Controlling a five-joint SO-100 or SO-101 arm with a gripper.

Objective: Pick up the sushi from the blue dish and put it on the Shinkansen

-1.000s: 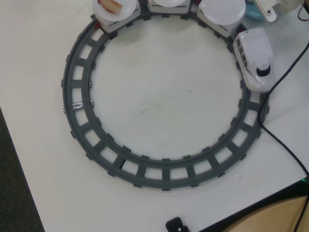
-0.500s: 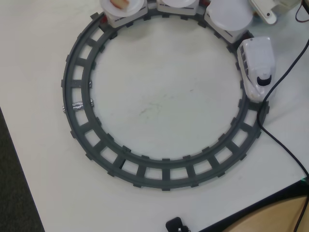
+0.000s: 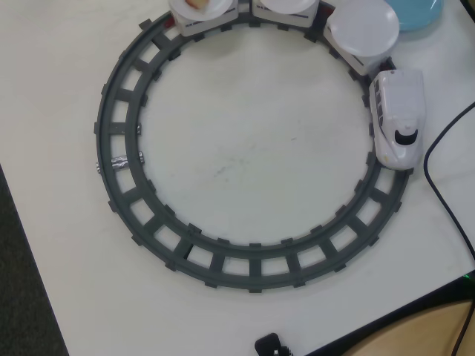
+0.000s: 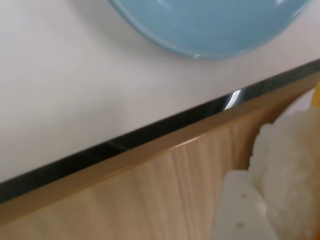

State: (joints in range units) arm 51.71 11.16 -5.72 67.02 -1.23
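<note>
One white printed gripper finger (image 4: 240,210) low-right in wrist view | bumpy white rice lump (image 4: 290,165) touching it | jaw state unreadable | smooth light-blue round dish (image 4: 210,25) beyond.

The surface (image 3: 237,148) looks matt and off-white, with a glossy black edge band (image 4: 150,131) and a wood-grain panel (image 4: 150,190) beside it. The blue dish (image 4: 210,25) is smooth and glazed-looking (ceramic or plastic, unclear). The track (image 3: 119,133) is dull grey plastic; the Shinkansen (image 3: 397,111) is shiny white plastic. A white lump (image 4: 290,165) looks rough and grainy.
</note>
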